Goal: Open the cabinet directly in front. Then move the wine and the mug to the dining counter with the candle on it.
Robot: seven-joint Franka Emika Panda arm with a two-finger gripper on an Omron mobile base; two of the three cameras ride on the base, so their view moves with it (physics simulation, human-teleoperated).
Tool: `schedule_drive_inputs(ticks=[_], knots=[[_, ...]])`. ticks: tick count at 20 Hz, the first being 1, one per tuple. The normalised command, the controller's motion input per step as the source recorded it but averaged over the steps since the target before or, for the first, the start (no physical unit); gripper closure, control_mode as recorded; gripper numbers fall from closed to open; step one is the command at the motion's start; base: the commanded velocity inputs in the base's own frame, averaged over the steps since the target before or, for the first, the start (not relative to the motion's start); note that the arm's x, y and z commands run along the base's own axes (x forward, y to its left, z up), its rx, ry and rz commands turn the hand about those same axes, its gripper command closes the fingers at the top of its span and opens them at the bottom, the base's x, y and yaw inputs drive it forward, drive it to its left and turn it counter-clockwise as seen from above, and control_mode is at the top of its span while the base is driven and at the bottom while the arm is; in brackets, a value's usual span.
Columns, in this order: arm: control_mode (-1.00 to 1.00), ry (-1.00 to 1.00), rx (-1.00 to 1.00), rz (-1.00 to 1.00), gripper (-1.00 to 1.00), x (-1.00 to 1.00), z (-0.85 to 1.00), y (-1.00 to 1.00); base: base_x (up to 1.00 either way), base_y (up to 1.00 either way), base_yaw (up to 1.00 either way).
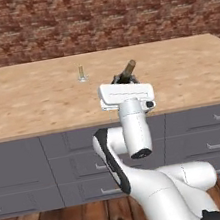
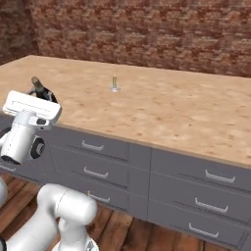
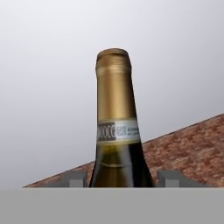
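- Pincer [image 3: 119, 179] grips the wine [image 3: 114, 122], a finger [image 3: 72, 179] on each side of the bottle's dark body.
- Held bottle leans, its tan foil neck poking up past the white hand, above the near part of the desk [image 1: 30, 105].
- Candle [image 1: 81, 73] stands on its small dish farther back on the desk, left of the bottle, well apart from it.
- Brick wall [image 1: 91, 14] backs the desk; grey drawers [image 2: 196, 181] sit below it.
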Motion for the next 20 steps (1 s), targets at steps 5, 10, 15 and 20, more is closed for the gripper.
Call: schedule_drive_inputs(ticks=[5, 10, 15, 20], knots=[[1.00, 0.00, 0.00, 0.00, 1.00, 0.00, 0.00, 0.00, 0.50, 0.55, 0.12], [1.00, 0.00, 0.00, 0.00, 1.00, 0.00, 0.00, 0.00, 0.06, 0.36, 0.11], [1.00, 0.00, 0.00, 0.00, 1.00, 0.00, 0.00, 0.00, 0.77, 0.07, -0.03], [1.00, 0.00, 0.00, 0.00, 1.00, 0.00, 0.00, 0.00, 0.85, 0.29, -0.08]])
